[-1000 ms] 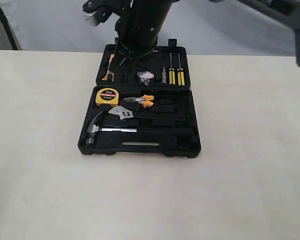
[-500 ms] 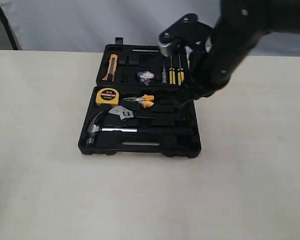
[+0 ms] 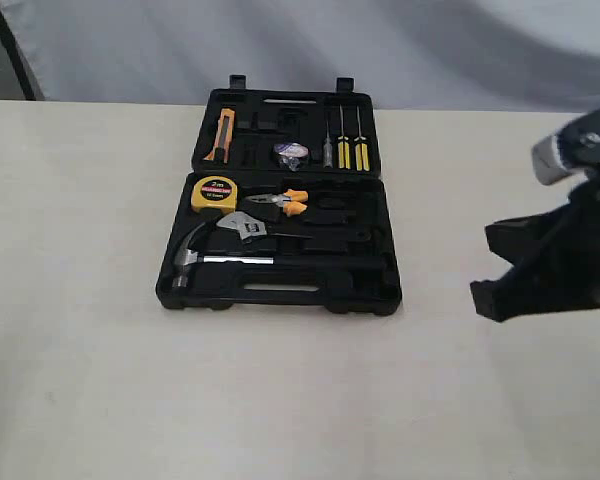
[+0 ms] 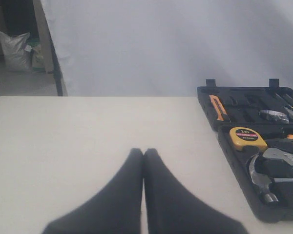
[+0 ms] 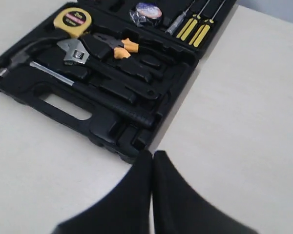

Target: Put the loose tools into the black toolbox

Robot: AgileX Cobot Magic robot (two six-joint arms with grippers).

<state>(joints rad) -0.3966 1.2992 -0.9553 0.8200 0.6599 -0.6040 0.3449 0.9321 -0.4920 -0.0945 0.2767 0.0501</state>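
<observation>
Step judged near-finished: left hand (image 4: 144, 152) and right hand (image 5: 153, 155) were pinched together, empty, over bare tabletop (image 3: 80, 350), so any retreat should avoid the open case. The black toolbox (image 3: 280, 292) held the claw hammer (image 3: 235, 260) and adjustable wrench (image 3: 242, 226) in its near half. The tape roll (image 3: 291, 152) sat in the far half.

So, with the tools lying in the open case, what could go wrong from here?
1. The adjustable wrench lies at a slant beside the hammer. Whether it sits in its recess is unclear, so it might shift or stop the halves from closing.
2. The shut right gripper hovers near a corner of the black toolbox; a low sweep could nudge the case.
3. The tape roll looks loose in the far half and could roll out.
</observation>
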